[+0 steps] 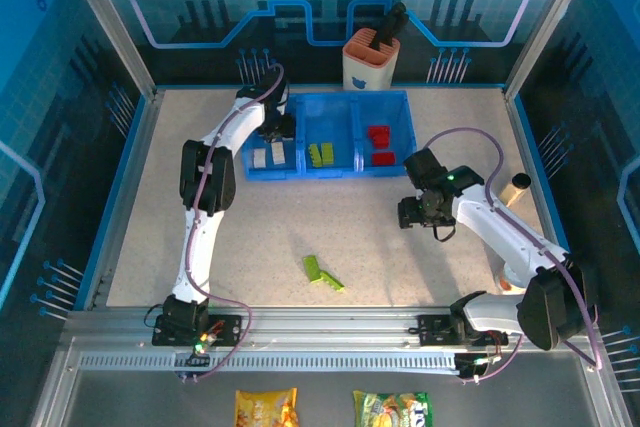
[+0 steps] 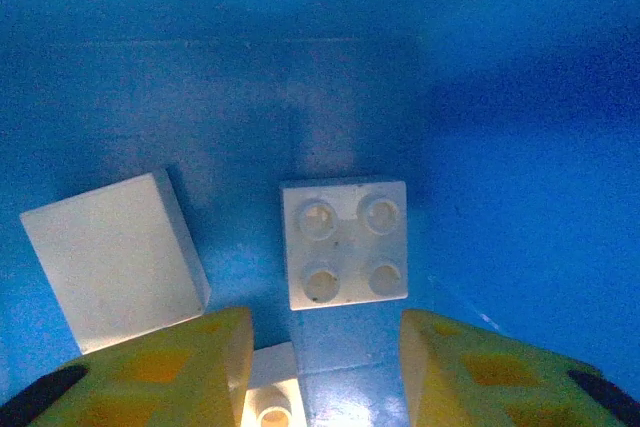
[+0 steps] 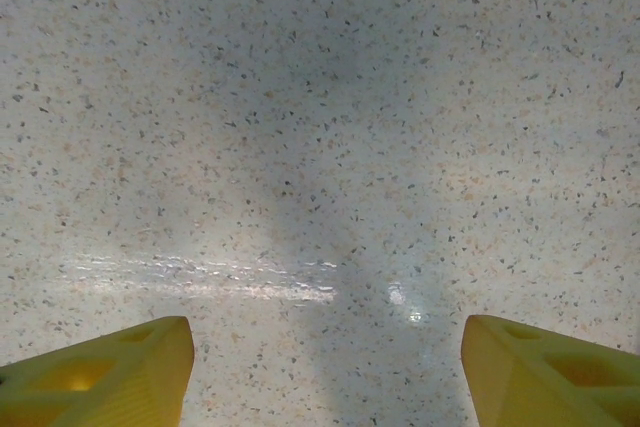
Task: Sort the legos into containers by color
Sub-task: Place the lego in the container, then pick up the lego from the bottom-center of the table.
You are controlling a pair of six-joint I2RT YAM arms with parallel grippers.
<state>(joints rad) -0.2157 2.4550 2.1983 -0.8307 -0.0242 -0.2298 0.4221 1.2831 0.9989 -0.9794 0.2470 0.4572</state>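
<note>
Legos in white (image 1: 267, 157) lay in the left compartment of the wide translucent blue plastic tray (image 1: 330, 97), upper centre of the top view. Lime green legos (image 1: 320, 153) sat in the middle compartment, red legos (image 1: 379, 144) in the right one. Two loose lime green bricks (image 1: 322, 274) lay close together on the speckled table (image 1: 250, 237), lower centre, well apart from the tray.

The left gripper (image 1: 277, 132) hung over the left compartment. In its wrist view the left gripper (image 2: 325, 325) had its yellow jaws parted, pinching nothing. A small white brick (image 2: 272, 397) lay between them at the bottom edge. A studded square white brick (image 2: 345, 242) and a smooth white brick (image 2: 110, 262) lay beyond on the blue floor.

The right gripper (image 1: 412, 212) hung right of centre, below the tray. In its wrist view the right gripper (image 3: 325, 332) showed jaws spread wide over bare table.
</note>
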